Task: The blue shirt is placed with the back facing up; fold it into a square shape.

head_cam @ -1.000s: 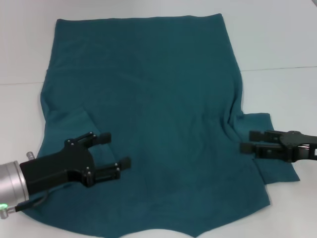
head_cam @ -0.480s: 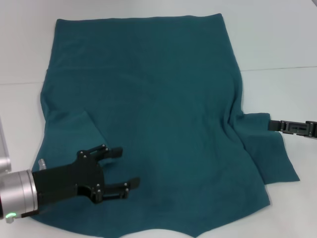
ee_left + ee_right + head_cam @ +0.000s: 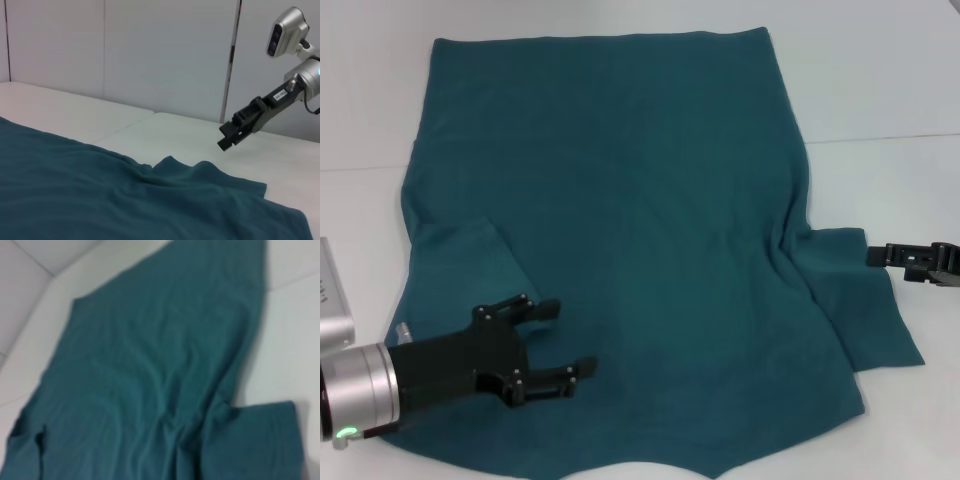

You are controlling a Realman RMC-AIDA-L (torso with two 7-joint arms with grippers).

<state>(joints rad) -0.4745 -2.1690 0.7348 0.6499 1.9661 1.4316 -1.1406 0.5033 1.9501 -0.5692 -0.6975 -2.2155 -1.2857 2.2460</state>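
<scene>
Lying back-up across the white table (image 3: 880,80), the blue shirt (image 3: 640,200) is flanked for folding — left gripper (image 3: 563,340) spread wide above its left sleeve, right gripper (image 3: 876,256) beside its right sleeve.

My head view cuts the blue shirt (image 3: 620,220) off at its neckline. The right pincer (image 3: 882,256) is cropped at the frame edge, so I can't judge its fingers. My right wrist feed is blurred.

Even bright light; blurred right-wrist view
</scene>
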